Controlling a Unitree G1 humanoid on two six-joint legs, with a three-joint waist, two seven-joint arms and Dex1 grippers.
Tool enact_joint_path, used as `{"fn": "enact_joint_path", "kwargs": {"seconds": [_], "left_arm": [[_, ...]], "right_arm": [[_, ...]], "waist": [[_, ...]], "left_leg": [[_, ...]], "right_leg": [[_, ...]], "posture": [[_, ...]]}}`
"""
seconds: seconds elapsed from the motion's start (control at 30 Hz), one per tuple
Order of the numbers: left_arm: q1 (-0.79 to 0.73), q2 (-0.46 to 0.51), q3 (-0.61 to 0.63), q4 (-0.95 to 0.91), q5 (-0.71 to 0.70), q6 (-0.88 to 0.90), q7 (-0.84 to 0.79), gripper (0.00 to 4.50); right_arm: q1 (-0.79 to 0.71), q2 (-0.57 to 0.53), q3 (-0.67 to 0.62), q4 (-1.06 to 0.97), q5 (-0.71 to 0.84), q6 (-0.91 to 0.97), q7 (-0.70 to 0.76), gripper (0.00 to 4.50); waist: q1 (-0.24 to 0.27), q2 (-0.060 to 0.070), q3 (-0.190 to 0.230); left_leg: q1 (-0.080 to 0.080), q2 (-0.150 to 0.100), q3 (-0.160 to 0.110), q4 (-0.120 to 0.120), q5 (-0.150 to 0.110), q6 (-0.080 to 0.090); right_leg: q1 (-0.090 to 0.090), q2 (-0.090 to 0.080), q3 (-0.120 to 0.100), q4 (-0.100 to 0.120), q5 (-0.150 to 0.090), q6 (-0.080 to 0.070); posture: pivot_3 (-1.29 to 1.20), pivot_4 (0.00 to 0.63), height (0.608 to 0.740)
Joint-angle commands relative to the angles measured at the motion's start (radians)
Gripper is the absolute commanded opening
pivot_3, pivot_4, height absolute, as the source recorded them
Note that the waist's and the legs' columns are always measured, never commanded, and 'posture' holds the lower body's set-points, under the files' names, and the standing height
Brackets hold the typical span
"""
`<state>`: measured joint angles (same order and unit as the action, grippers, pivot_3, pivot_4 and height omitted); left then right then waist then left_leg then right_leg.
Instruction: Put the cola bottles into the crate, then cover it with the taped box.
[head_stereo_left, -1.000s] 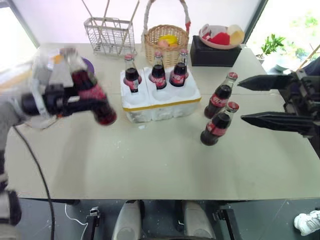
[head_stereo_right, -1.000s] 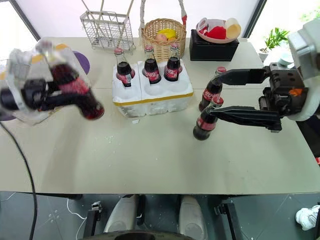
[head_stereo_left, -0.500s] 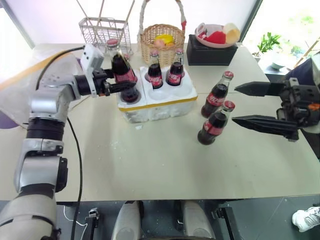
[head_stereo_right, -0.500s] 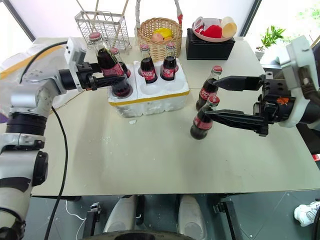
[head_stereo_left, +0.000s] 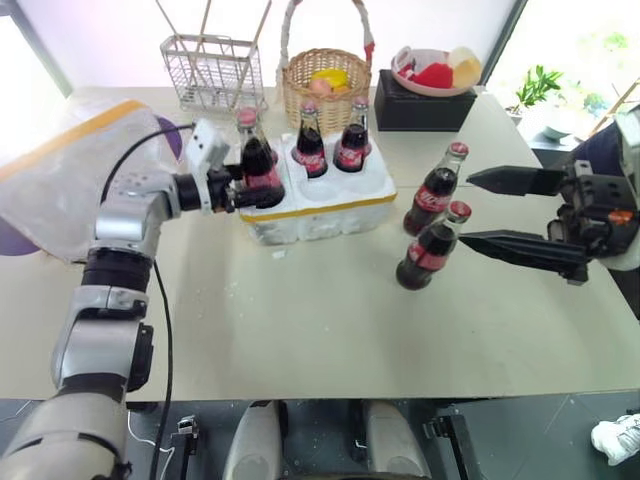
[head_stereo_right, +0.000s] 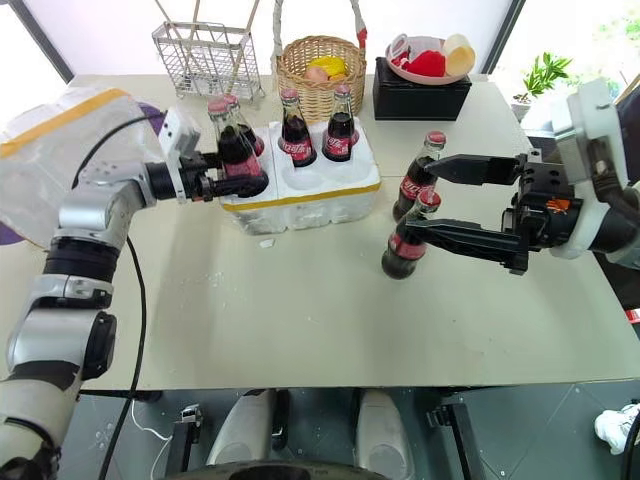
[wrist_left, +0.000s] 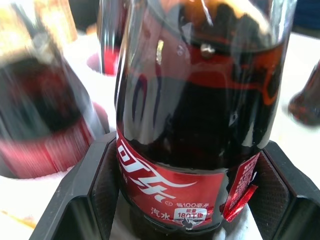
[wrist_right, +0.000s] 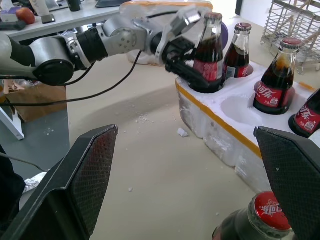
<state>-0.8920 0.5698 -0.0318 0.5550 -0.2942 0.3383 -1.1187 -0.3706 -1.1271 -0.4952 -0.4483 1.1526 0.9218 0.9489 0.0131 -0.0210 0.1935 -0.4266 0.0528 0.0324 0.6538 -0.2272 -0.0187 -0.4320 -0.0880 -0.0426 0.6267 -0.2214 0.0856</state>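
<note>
Here, the left tool (head_stereo_left: 243, 188) clamps a cola bottle (head_stereo_left: 256, 166) by its lower body, the bottle upright with its base sunk in the crate's (head_stereo_left: 322, 202) front-left well, and three more bottles (head_stereo_left: 330, 147) stand in the wells just beyond that tool. The right tool (head_stereo_left: 483, 211) hangs wide and empty over the table (head_stereo_left: 330, 320), its fingertips just beside two loose bottles (head_stereo_left: 432, 222) standing near the crate. The taped box (head_stereo_left: 55, 175) lies outside the left arm, well apart from both tools.

Silver jointed left arm (head_stereo_left: 110, 290), black cable; 2 black grippers.
</note>
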Motion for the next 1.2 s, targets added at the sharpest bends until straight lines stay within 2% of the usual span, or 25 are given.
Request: {"fn": "enact_joint_path", "kwargs": {"seconds": [0.03, 0.1, 0.33, 0.47, 0.63, 0.73, 0.83, 1.0, 1.2], "left_arm": [[-0.005, 0.015, 0.019, -0.061, -0.005, 0.005, -0.006, 3.84], [0.002, 0.018, 0.025, -0.074, -0.011, 0.023, -0.009, 4.49], [0.02, 0.051, 0.091, -0.193, -0.1, 0.14, -0.039, 4.49], [-0.014, 0.142, 0.192, -0.283, -0.236, 0.291, -0.086, 4.49], [-0.037, 0.266, 0.264, -0.391, -0.382, 0.467, -0.143, 4.49], [0.016, 0.333, 0.267, -0.523, -0.481, 0.57, -0.208, 4.49], [0.134, 0.365, 0.208, -0.68, -0.481, 0.549, -0.242, 4.49], [0.254, 0.309, 0.108, -0.783, -0.397, 0.442, -0.179, 4.49], [0.271, 0.248, 0.068, -0.786, -0.373, 0.402, -0.126, 4.49]], "right_arm": [[-0.011, 0.001, -0.008, -0.002, -0.005, -0.024, 0.002, 4.5], [-0.007, 0.001, -0.007, -0.001, -0.006, -0.027, 0.003, 4.5], [0.021, -0.015, -0.042, 0.011, -0.014, -0.023, 0.02, 4.5], [0.11, -0.043, -0.179, 0.042, -0.029, 0.022, 0.044, 4.5], [0.302, 0.015, -0.284, 0.012, -0.088, 0.035, 0.029, 4.5], [0.407, 0.09, -0.267, -0.003, -0.151, 0.008, -0.022, 4.5], [0.505, 0.165, -0.201, -0.076, -0.261, -0.098, -0.034, 4.5], [0.479, 0.319, -0.064, -0.053, -0.342, -0.187, -0.157, 4.5], [0.429, 0.391, -0.004, -0.038, -0.338, -0.224, -0.181, 4.5]], "waist": [[0.0, 0.0, 0.0], [0.0, 0.0, 0.0], [0.0, 0.0, 0.0], [0.0, 0.0, 0.0], [0.0, 0.0, 0.0], [0.0, -0.001, 0.0], [0.0, 0.001, -0.001], [-0.001, 0.001, -0.002], [-0.001, 0.001, -0.001]], "left_leg": [[0.0, 0.0, 0.0, 0.0, 0.0, 0.0], [0.0, 0.0, 0.0, 0.0, 0.0, 0.0], [0.0, 0.0, 0.0, 0.0, 0.0, 0.0], [0.0, 0.0, 0.0, 0.0, 0.0, 0.0], [0.001, 0.0, -0.001, 0.0, 0.0, 0.0], [0.002, 0.0, -0.001, 0.001, 0.0, 0.0], [0.002, 0.0, -0.001, 0.001, 0.0, 0.0], [0.005, 0.0, -0.001, 0.001, 0.0, -0.001], [0.003, 0.0, 0.0, 0.003, 0.0, -0.001]], "right_leg": [[0.0, 0.0, 0.0, 0.0, 0.0, 0.0], [0.0, 0.0, 0.0, 0.0, 0.0, 0.0], [0.0, 0.0, 0.0, 0.001, 0.0, 0.0], [0.0, 0.0, 0.0, 0.001, 0.0, 0.0], [0.001, 0.0, 0.0, 0.002, -0.001, 0.001], [0.002, 0.0, 0.0, 0.002, -0.001, 0.001], [0.003, -0.001, 0.001, 0.002, -0.003, -0.002], [0.004, 0.0, 0.001, 0.002, -0.004, -0.004], [0.003, 0.0, 0.003, 0.002, -0.004, -0.004]], "posture": [[0.0, 0.15, 0.74], [0.0, 0.15, 0.74], [0.0, 0.15, 0.74], [0.0, 0.15, 0.74], [0.0, 0.15, 0.74], [0.0, 0.15, 0.74], [0.0, 0.15, 0.74], [0.0, 0.15, 0.74], [0.0, 0.15, 0.74]]}}
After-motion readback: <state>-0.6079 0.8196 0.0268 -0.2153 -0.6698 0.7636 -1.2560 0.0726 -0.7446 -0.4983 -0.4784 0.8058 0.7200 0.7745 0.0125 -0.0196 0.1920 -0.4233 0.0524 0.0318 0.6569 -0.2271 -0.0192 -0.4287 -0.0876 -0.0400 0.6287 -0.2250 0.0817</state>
